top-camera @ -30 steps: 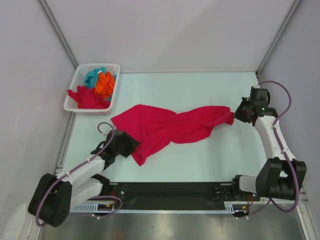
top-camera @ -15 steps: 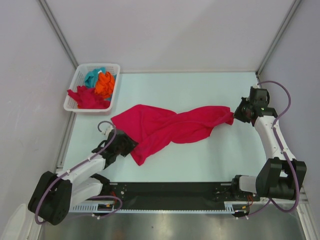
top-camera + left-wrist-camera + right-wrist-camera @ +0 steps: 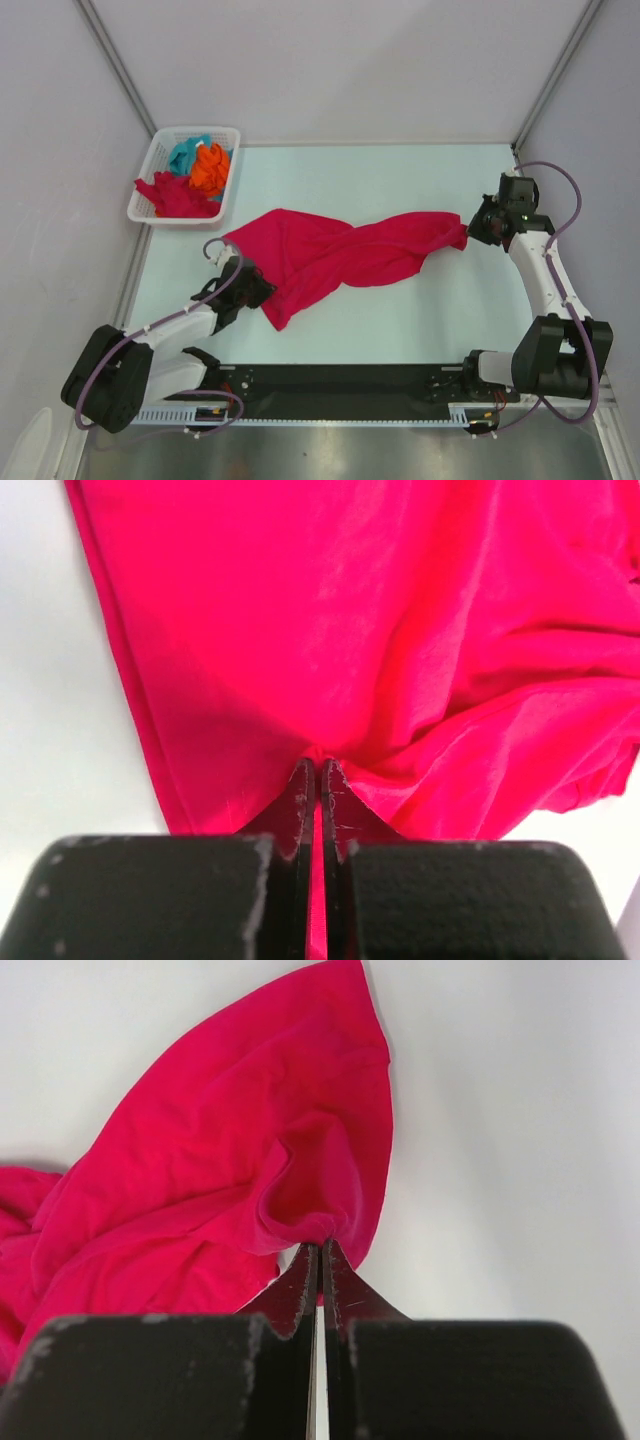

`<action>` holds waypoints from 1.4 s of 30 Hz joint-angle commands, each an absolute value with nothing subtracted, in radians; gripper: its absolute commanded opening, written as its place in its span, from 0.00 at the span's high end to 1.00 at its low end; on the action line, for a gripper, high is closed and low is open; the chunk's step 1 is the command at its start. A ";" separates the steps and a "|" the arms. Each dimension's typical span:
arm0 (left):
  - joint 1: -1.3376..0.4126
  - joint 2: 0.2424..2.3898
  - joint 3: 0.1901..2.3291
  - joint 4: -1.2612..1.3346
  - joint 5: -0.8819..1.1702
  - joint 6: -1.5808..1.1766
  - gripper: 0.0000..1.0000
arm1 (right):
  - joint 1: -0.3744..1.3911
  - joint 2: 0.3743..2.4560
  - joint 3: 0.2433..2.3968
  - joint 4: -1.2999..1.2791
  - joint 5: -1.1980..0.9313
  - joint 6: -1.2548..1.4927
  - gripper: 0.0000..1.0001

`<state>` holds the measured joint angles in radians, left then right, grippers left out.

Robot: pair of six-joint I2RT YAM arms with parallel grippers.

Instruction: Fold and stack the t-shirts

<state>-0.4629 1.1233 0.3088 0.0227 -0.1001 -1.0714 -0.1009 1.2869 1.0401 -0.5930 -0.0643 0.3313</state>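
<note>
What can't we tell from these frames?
Top view: how many shirts fill the basket; they're bunched over each other.
Left wrist view: which part of the red shirt the left gripper pinches; frame edges cut the cloth off.
Right wrist view: same for the right gripper; folds hide it.

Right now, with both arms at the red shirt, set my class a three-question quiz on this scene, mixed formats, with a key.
1. True or false: the left gripper is shut on the crimson t-shirt.
2. What grips that shirt's right end? A) right gripper B) nothing C) a clamp
3. Fill in: the orange shirt and teal shirt lie in a white ____.
Key: 1 true; 2 A; 3 basket.
</note>
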 commanded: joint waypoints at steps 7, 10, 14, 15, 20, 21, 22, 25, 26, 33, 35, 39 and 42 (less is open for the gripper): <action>-0.315 0.991 0.745 0.083 -0.180 -0.582 1.00 | -0.248 1.383 1.375 -0.462 -0.268 0.328 1.00; -0.253 1.012 0.921 0.130 -0.088 -0.519 1.00 | -0.291 1.420 1.547 -0.471 -0.327 0.351 1.00; -0.253 1.104 1.262 0.016 -0.057 -0.387 1.00 | -0.334 1.462 1.843 -0.449 -0.370 0.388 1.00; -0.253 1.130 1.323 -0.041 -0.058 -0.336 1.00 | -0.344 1.469 1.899 -0.451 -0.399 0.388 1.00; -0.252 1.154 1.639 -0.153 -0.100 -0.187 1.00 | -0.365 1.471 2.146 -0.489 -0.407 0.313 1.00; -0.250 1.155 1.679 -0.196 -0.103 -0.158 1.00 | -0.370 1.474 2.240 -0.520 -0.393 0.311 1.00; -0.250 1.152 1.743 -0.218 -0.103 -0.147 1.00 | -0.373 1.479 2.296 -0.529 -0.394 0.313 1.00; -0.250 1.114 1.824 -0.278 -0.081 -0.129 1.00 | -0.376 1.482 2.465 -0.571 -0.422 0.325 1.00; -0.250 1.085 1.838 -0.294 -0.080 -0.129 1.00 | -0.376 1.474 2.486 -0.574 -0.429 0.328 1.00; -0.250 0.950 1.864 -0.457 -0.075 -0.132 1.00 | -0.376 1.286 2.408 -0.545 -0.471 0.333 1.00; -0.250 0.925 1.827 -0.466 -0.087 -0.138 1.00 | -0.376 1.258 2.378 -0.555 -0.488 0.342 1.00; -0.250 0.960 1.812 -0.498 -0.106 -0.150 1.00 | -0.377 1.291 2.347 -0.647 -0.491 0.347 1.00; -0.250 1.037 1.801 -0.483 -0.104 -0.156 1.00 | -0.376 1.331 2.264 -0.652 -0.502 0.356 1.00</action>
